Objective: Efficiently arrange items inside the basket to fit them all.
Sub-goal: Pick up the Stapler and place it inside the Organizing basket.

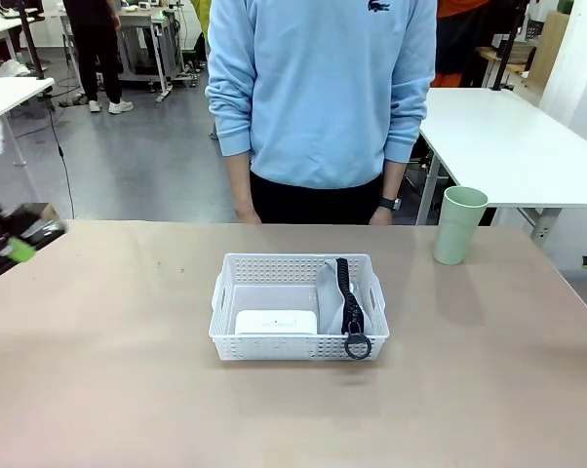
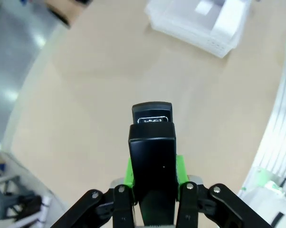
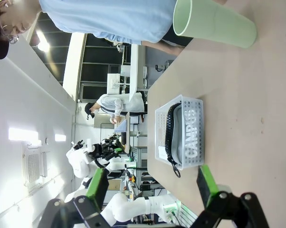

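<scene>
The only print I can read is "CAMPUS", in white capitals along the side of the grey pouch (image 3: 193,135), seen in the right wrist view. The person's (image 1: 323,88) pale blue sweatshirt has a small dark crocodile emblem, with no words I can make out.

The table (image 1: 108,351) is a plain tan top. Beyond it are a shiny grey floor, white tables and more benches farther back.

At the left, the left gripper (image 2: 154,172) pinches the black stapler (image 2: 152,142) between its green pads (image 2: 179,168). The stapler points away from the wrist over bare table. The basket (image 1: 298,346) is well apart from it, blurred at the upper right of that wrist view.

The basket stands in the middle of the table. Inside, the white box (image 1: 276,321) lies flat at the near left. The pouch stands on its long edge along the right side, with the zipper (image 1: 348,288) on top and the ring (image 1: 358,346) hanging at the near wall.

To the right, the green cup (image 1: 458,224) stands upright on the table, apart from the basket.

The right gripper (image 3: 152,183) has its jaws spread wide with nothing between them. The basket and pouch lie ahead of it, not touching, and the cup is nearer.
</scene>
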